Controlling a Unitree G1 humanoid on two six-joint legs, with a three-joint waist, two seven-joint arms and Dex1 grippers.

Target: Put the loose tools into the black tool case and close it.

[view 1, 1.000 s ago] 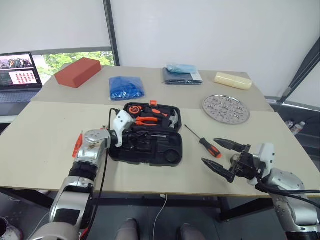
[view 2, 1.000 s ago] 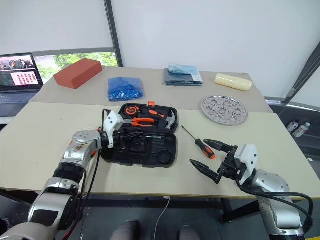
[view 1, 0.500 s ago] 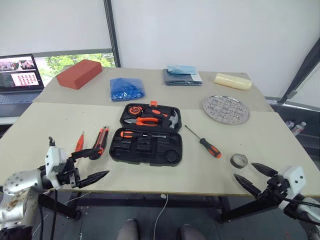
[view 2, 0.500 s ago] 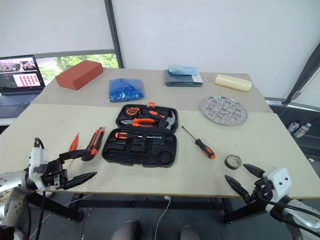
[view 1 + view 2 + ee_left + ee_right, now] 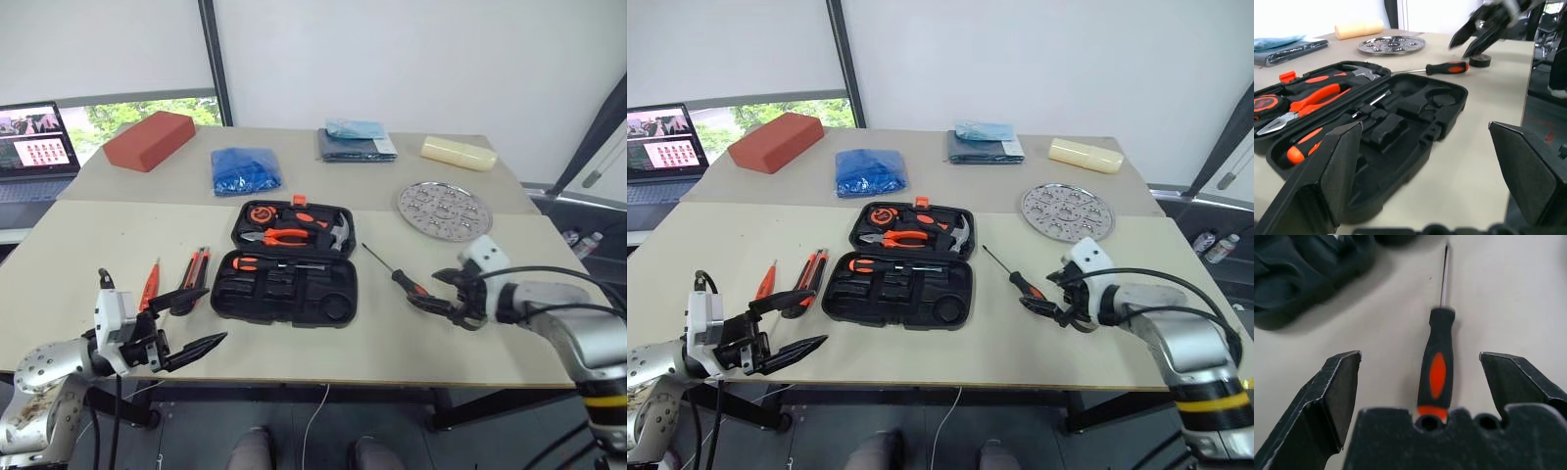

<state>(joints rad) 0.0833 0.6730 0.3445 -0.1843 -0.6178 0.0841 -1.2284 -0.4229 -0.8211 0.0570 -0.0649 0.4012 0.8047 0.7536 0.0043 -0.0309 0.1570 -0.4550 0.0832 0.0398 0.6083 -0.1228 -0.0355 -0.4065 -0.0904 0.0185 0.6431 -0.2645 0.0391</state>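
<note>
Long screwdriver with black-and-orange plastic handle and thin steel shaft (image 5: 397, 275) is lying flat on the beige table (image 5: 411, 343), just right of the open black plastic clamshell tool case (image 5: 286, 276), with the right gripper (image 5: 443, 293) hanging spread wide and empty over the handle end. It is looking light and stiff, shaft thin and likely slippery, so the fat ribbed handle is probably the place to pinch. The black-and-orange utility knife (image 5: 194, 274) and small orange screwdriver (image 5: 150, 283) are sitting left of the case, near the left gripper (image 5: 186, 320), also gaping wide, holding nothing.
</note>
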